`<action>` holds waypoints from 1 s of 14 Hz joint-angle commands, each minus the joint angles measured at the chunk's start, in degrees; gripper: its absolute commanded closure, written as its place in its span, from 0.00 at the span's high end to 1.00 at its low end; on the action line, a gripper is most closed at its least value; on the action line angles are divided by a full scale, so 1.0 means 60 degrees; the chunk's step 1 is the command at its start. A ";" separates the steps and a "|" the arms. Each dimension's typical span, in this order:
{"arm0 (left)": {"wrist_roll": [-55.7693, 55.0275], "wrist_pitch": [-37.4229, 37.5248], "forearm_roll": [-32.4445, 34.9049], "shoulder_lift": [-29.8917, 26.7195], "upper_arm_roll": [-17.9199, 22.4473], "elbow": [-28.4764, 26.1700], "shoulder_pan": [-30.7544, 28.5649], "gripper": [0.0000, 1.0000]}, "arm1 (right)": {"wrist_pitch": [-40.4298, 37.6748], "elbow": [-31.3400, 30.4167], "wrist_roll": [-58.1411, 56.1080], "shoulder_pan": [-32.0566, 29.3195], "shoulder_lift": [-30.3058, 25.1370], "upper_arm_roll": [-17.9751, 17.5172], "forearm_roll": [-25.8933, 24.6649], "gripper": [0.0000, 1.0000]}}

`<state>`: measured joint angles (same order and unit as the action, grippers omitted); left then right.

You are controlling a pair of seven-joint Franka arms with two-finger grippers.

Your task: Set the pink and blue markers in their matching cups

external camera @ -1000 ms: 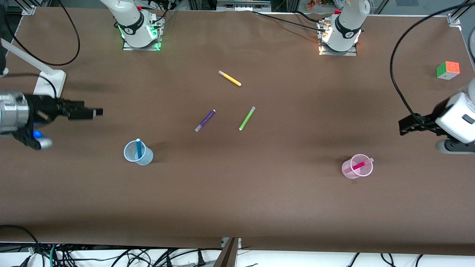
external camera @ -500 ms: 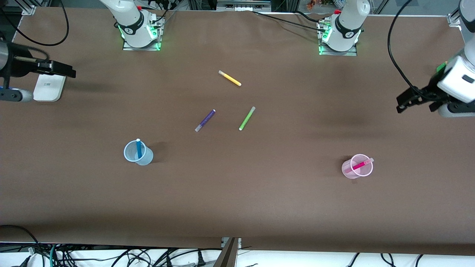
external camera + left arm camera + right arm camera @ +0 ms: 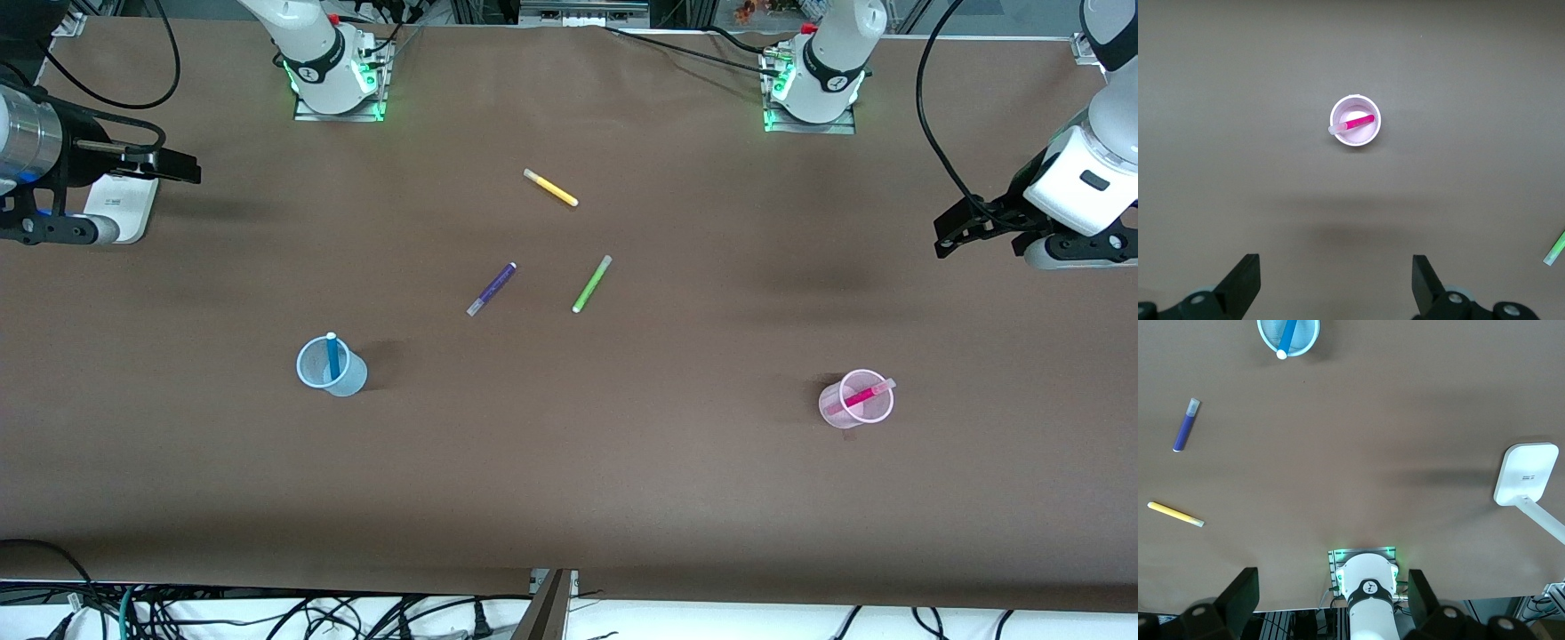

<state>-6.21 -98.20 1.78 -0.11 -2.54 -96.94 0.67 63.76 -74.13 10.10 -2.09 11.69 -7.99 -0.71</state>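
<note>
Markers are standing in matching cups: blue marker (image 3: 333, 355) in blue cup (image 3: 330, 368), pink marker (image 3: 861, 396) in pink cup (image 3: 855, 401), while left claw (image 3: 956, 233) and right claw (image 3: 173, 166) are hanging spread and empty, high over opposite ends of the tabletop (image 3: 569, 480).

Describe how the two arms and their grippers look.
Both arms are white with black joint rings on bases lit green. The left gripper is black under a white wrist, trailing a black cable. The right gripper is black on a silver metal wrist with a blue light.

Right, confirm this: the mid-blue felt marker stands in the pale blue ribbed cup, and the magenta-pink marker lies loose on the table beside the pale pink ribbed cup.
Not quite. The magenta-pink marker is inside the pale pink ribbed cup, leaning on its rim, as the left wrist view shows. The mid-blue felt marker does stand in the pale blue ribbed cup.
</note>
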 commanded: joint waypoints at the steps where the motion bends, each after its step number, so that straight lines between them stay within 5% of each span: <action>1: -0.0034 0.0091 -0.0063 -0.0040 0.0013 0.0014 0.0063 1.00 | -0.0035 -0.0184 -0.0219 -0.0048 -0.0191 -0.0045 -0.0117 0.99; 6: -0.0049 0.0091 -0.0063 -0.0040 -0.0119 0.0014 0.0063 1.00 | 0.0037 -0.0431 -0.0248 -0.0077 -0.0379 -0.0015 -0.0087 0.99; 11: -0.0049 0.0135 -0.0063 -0.0040 -0.0119 0.0014 0.0063 1.00 | 0.1793 -0.2875 -0.0277 -0.0136 -0.2048 -0.0015 -0.0073 0.99; 14: -0.0049 0.0136 -0.0063 -0.0025 -0.0119 0.0014 0.0063 1.00 | 0.2190 -0.3186 -0.0568 -0.0106 -0.2285 -0.0001 -0.0087 0.99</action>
<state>-6.24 -97.96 1.78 -0.11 -3.27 -96.96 0.87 74.24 -88.98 9.46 -2.33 1.32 -7.94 -0.71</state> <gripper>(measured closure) 0.000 0.009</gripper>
